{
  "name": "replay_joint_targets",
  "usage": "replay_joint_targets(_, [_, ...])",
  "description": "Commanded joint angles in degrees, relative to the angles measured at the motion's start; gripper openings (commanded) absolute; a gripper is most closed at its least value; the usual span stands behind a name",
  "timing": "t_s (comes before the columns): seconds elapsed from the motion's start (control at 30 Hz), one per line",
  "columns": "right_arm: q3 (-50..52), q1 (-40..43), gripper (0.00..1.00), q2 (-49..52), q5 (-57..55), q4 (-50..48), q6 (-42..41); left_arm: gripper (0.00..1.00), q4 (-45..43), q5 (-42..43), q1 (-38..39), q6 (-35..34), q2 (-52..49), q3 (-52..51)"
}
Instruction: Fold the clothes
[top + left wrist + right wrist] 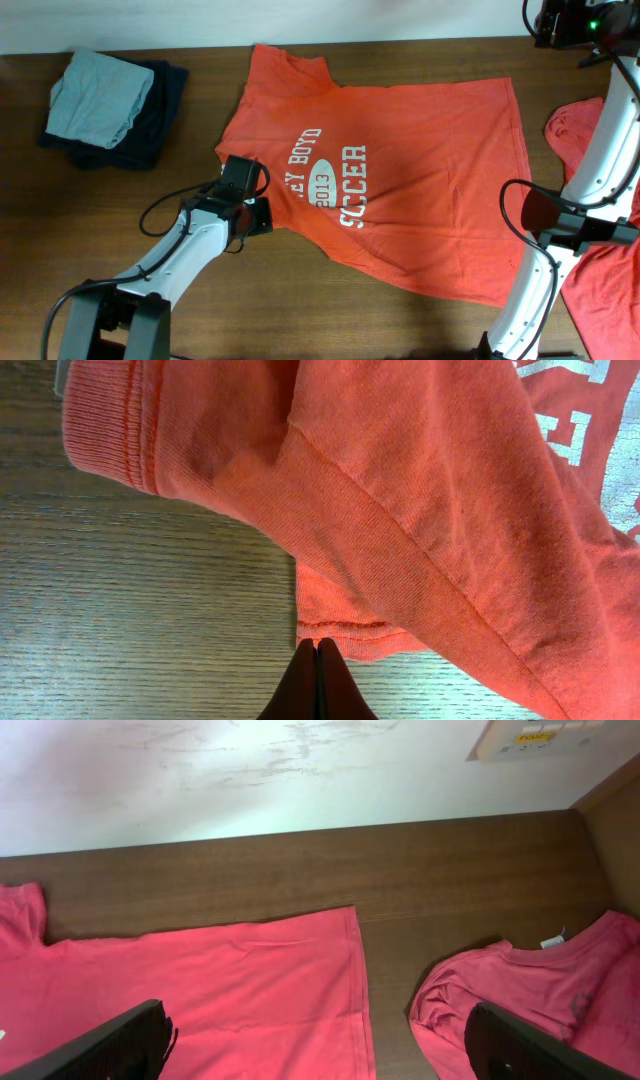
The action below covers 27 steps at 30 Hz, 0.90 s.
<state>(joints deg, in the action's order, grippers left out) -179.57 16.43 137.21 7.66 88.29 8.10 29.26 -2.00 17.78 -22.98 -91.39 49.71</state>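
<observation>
An orange-red T-shirt (400,170) with white "BOYD 2013 SOCCER" print lies spread flat across the table, one sleeve pointing to the far edge. My left gripper (260,212) is at the shirt's near-left edge by the other sleeve. In the left wrist view its fingers (317,648) are shut together, tips touching the sleeve hem (340,628), with no cloth seen between them. My right gripper (532,210) hangs open high up near the table's far right corner; its fingers (320,1048) are wide apart and empty.
A second orange-red shirt (585,135) lies crumpled at the right edge, with its white neck label (551,940) showing. A pale grey-green folded garment (100,95) sits on a dark navy one (155,130) at the far left. A wall (250,770) rises behind the table.
</observation>
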Motion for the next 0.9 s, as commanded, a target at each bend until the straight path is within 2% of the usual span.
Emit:
replay_joint_targets(0.0, [0.0,-0.26,0.99,0.2,0.74,0.0,0.0,0.0,-0.31,-0.83,0.11,0.7,-0.39,-0.07])
replay_joint_targets(0.87, [0.0,-0.26,0.99,0.2,0.74,0.0,0.0,0.0,-5.6,-0.85,0.07,2.05,-4.26,-0.07])
